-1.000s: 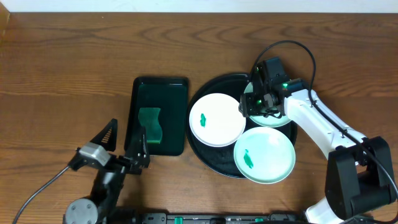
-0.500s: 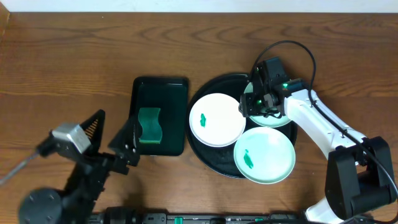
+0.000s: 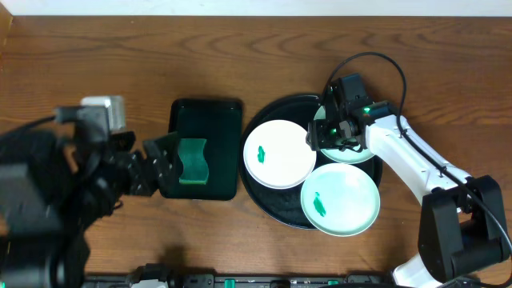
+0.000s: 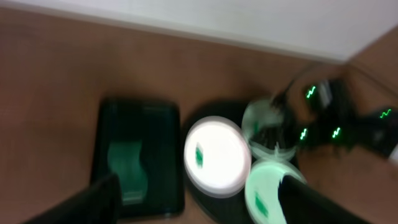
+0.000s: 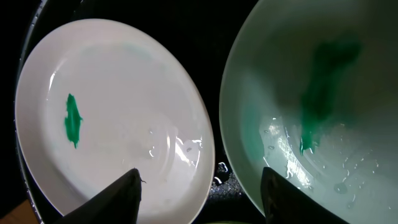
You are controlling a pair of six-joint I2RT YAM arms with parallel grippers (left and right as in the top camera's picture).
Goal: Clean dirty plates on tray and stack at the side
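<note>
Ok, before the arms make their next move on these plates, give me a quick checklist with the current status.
1. The left gripper is free: ok, jaws wide, empty.
2. The green sponge is available: ok, lying in the rectangular tray.
3. The right gripper grips a plate: not ok, jaws apart above the white plate and back mint plate.
4. Plates clean: not ok, green smears on those two and the front mint plate.
5. Stack at the side: not ok, all three on the round tray.

You're looking down on a brown wooden table (image 3: 96, 64) with a long, wavy grain running side to side — it fills nearly the whole overhead view. Along its far edge you see a plain white wall (image 4: 236, 18); the light is soft and even.
</note>
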